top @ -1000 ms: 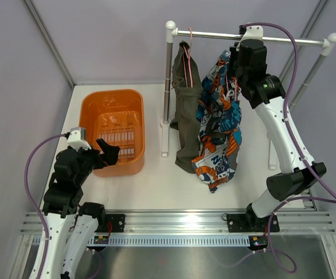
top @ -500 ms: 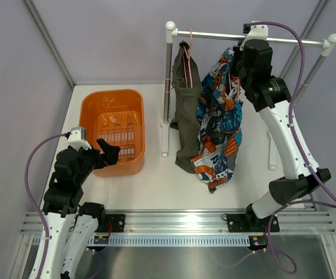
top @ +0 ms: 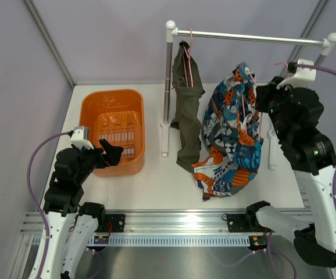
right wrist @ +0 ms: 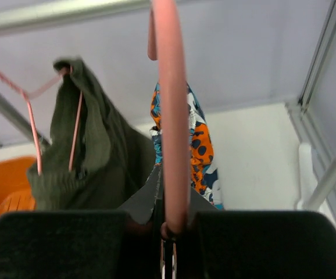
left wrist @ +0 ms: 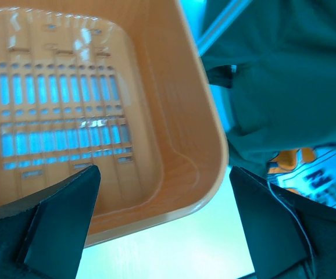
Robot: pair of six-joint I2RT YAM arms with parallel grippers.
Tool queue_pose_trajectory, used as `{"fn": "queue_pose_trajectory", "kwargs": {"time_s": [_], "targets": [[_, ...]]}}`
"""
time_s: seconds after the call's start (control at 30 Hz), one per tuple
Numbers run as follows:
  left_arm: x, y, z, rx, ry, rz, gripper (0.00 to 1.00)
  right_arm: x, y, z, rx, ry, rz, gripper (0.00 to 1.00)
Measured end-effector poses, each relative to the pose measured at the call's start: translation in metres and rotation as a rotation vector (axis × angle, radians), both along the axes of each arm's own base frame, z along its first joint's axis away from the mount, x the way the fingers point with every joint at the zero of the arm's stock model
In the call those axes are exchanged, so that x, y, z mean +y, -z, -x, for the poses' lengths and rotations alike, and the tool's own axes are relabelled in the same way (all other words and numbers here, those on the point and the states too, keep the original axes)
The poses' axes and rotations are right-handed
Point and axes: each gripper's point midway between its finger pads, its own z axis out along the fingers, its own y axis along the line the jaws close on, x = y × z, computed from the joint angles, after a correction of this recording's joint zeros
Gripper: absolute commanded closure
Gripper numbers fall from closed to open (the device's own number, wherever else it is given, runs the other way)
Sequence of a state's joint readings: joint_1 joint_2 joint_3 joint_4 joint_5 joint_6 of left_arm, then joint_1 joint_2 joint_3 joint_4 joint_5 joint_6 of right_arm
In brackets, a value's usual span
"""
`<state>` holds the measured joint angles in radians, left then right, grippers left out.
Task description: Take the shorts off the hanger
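Looking from the near edge, we find the left gripper [left wrist: 163,174] with its fingers spread wide, holding nothing, over the near rim of the orange basket [top: 82,125]. Its wrist view shows the basket's slotted floor in full. Farther right, the right gripper [right wrist: 167,232] is clamped on a pink hanger [right wrist: 171,116], a grip only its wrist view makes plain. From above, we see the printed shorts [top: 232,139] dangling from that hanger, in front of the rail [top: 249,38]. The olive shorts [top: 186,116] hang at the rail's left end.
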<state>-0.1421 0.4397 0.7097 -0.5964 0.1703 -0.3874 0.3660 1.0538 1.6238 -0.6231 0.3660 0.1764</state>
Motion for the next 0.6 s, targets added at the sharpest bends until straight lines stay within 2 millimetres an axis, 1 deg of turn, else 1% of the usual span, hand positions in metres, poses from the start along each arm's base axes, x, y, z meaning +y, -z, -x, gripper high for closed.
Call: {"fn": "queue_pose_trajectory", "kwargs": {"time_s": [0.13,0.27,0.37,0.43,0.5,0.6], "targets": [[-0.014,-0.008,0.001,-0.037,0.086,0.024,0.01,0.006,0.068,0.03,0.128,-0.071,-0.039,1.0],[-0.035,-0.011,0.005,-0.051,0.203,0.054,0.04,0.018,0.127,0.061,0.261,-0.155,-0.087,1.0],[-0.054,-0.013,0.008,-0.049,0.294,0.064,0.04,0.025,0.152,0.081,0.322,-0.206,-0.126,1.0],[-0.075,-0.011,0.015,-0.034,0.38,0.065,0.04,0.029,0.16,0.09,0.342,-0.233,-0.15,1.0],[-0.101,-0.012,0.027,-0.015,0.475,0.049,0.04,0.034,0.165,0.097,0.352,-0.261,-0.171,1.0],[-0.144,-0.016,0.047,-0.008,0.609,0.006,0.04,0.042,0.172,0.101,0.377,-0.296,-0.188,1.0]]}}
